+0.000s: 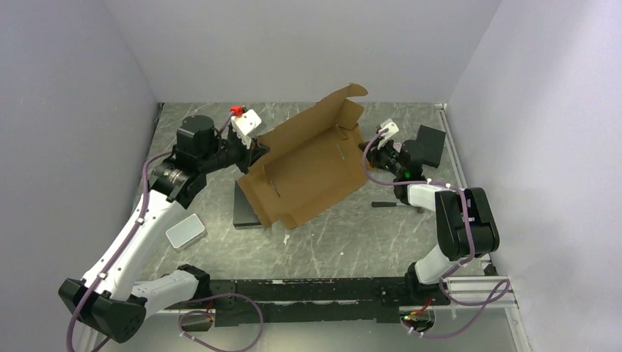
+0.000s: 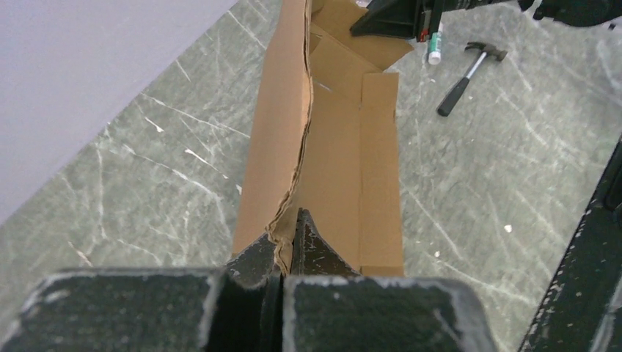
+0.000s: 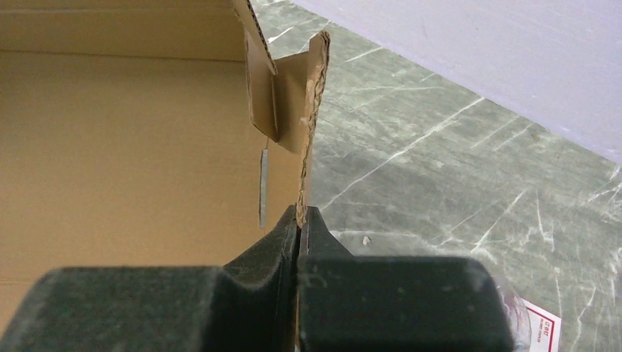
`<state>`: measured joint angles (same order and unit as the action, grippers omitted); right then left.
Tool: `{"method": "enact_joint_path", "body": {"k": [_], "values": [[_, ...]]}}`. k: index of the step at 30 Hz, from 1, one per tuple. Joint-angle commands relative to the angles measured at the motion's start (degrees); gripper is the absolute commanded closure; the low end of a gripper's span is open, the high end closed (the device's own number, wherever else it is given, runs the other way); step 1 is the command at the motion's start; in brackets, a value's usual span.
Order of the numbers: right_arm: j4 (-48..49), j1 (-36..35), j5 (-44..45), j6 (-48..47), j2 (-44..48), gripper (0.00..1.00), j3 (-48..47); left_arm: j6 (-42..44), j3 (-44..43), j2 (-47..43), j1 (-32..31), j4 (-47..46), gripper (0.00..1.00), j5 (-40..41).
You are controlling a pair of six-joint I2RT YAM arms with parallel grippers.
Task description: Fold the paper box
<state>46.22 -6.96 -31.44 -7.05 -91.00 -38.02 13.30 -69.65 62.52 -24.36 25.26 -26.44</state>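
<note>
The paper box (image 1: 308, 165) is a brown corrugated sheet, partly folded, held tilted above the table's middle with a flap raised at the back. My left gripper (image 1: 258, 150) is shut on the left end of its back wall; in the left wrist view the wall's edge (image 2: 293, 147) runs up from between the closed fingers (image 2: 287, 246). My right gripper (image 1: 369, 152) is shut on the box's right side wall; in the right wrist view the wall's edge (image 3: 312, 110) rises from the pinched fingers (image 3: 301, 220), with the box's inside (image 3: 125, 147) to the left.
A black rectangular block (image 1: 246, 209) lies under the box's near-left corner. A grey rounded tin (image 1: 185, 232) sits at the front left. A small hammer (image 2: 469, 66) lies on the table near the right arm (image 1: 389, 204). A dark block (image 1: 431, 143) stands at the back right.
</note>
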Motion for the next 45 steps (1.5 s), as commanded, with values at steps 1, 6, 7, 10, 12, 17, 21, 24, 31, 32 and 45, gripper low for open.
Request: {"method": "enact_joint_path", "body": {"k": [1, 6, 7, 10, 12, 17, 21, 24, 31, 32, 45], "values": [[3.1, -0.1, 0.5, 0.2, 1.2, 1.00, -0.2, -9.9, 2.1, -3.5, -0.3, -7.0, 1.00, 0.2], [3.4, -0.2, 0.0, -0.5, 1.5, 1.00, 1.1, -11.6, 2.8, -3.9, -0.3, -6.7, 1.00, 2.0], [3.4, -0.2, 0.1, -0.8, 1.7, 1.00, 1.4, -11.8, 2.9, -3.8, -0.3, -6.7, 1.00, 1.9], [3.2, -0.2, -0.6, -1.2, 2.1, 1.00, 2.5, -12.9, 2.6, -3.4, -0.3, -6.5, 1.00, 1.8], [4.2, -0.2, -1.4, -0.8, 2.5, 1.00, 3.2, -15.1, 2.4, -3.3, -0.3, -6.9, 1.00, 2.2], [4.4, -0.5, -1.8, -0.6, 2.7, 1.00, 3.2, -16.8, 2.4, -3.9, -0.3, -7.3, 1.00, 3.0], [2.0, -1.1, 0.5, -3.4, 3.0, 1.00, 2.1, -17.9, 1.8, -3.6, -0.3, -6.3, 1.00, 5.0], [-0.9, -1.3, 3.4, -3.8, 2.7, 1.00, 0.4, -19.1, 1.5, -3.2, -0.3, -6.5, 1.00, 6.0], [-3.2, -3.0, 6.9, -7.4, 1.5, 1.00, -1.0, -21.1, 2.3, -2.6, -0.3, -7.5, 1.00, 7.6], [-3.3, -3.3, 6.9, -7.7, 1.4, 1.00, -1.0, -21.2, 2.2, -2.6, -0.3, -7.3, 1.00, 8.0], [-2.5, -5.5, 7.4, -11.4, 1.4, 1.00, -0.2, -22.7, 1.6, -1.5, -0.3, -6.4, 1.00, 10.1]]}}
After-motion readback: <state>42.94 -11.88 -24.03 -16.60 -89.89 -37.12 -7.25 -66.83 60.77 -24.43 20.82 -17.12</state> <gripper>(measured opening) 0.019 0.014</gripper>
